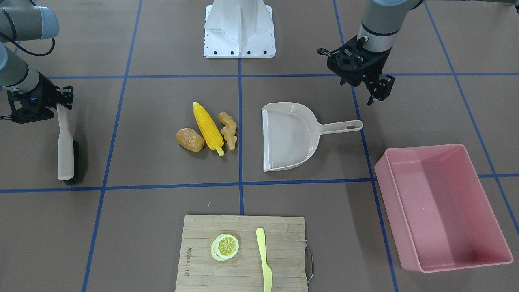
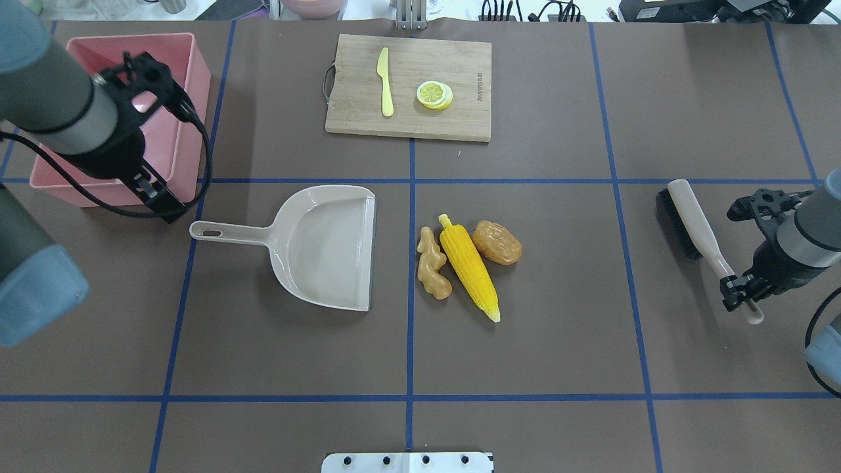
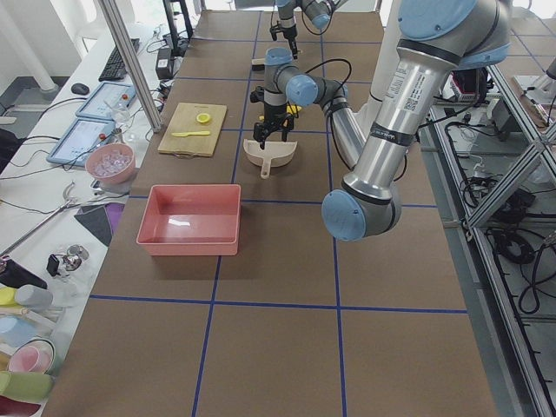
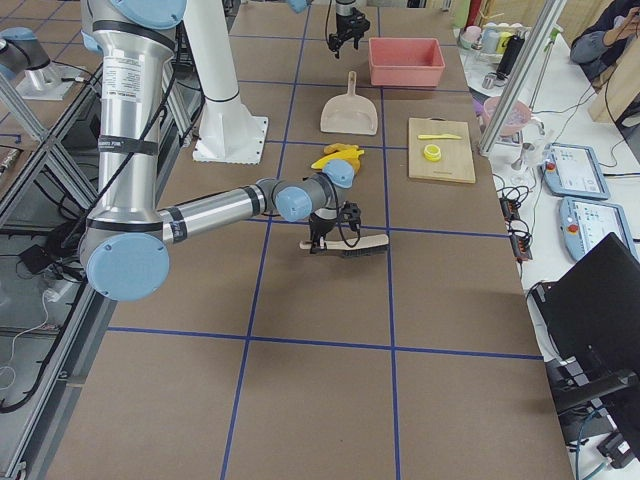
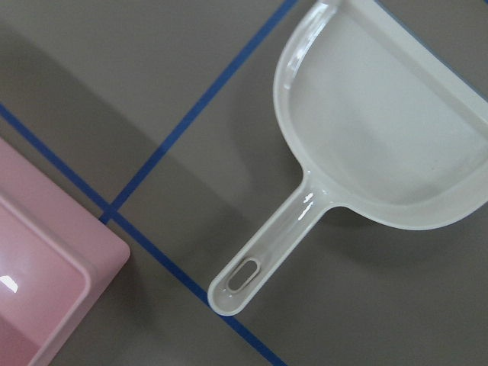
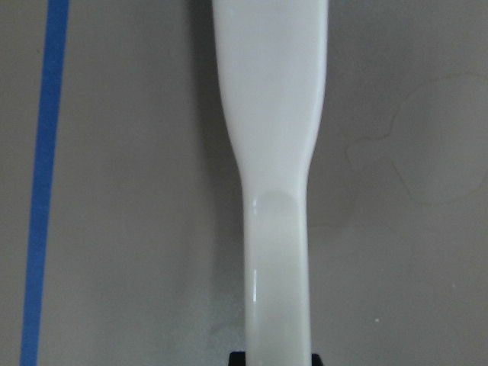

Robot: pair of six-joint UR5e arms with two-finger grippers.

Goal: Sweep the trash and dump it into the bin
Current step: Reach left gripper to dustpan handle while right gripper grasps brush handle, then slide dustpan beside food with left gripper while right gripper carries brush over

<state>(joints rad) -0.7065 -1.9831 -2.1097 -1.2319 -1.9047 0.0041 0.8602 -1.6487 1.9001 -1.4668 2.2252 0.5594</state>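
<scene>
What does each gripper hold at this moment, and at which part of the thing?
The right gripper grips the brush near the end of its white handle. The left gripper holds nothing.

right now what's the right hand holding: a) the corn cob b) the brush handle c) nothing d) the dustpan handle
b: the right hand is closed on the end of the brush handle, while the dustpan and corn cob lie on the table with no hand on them.
</scene>
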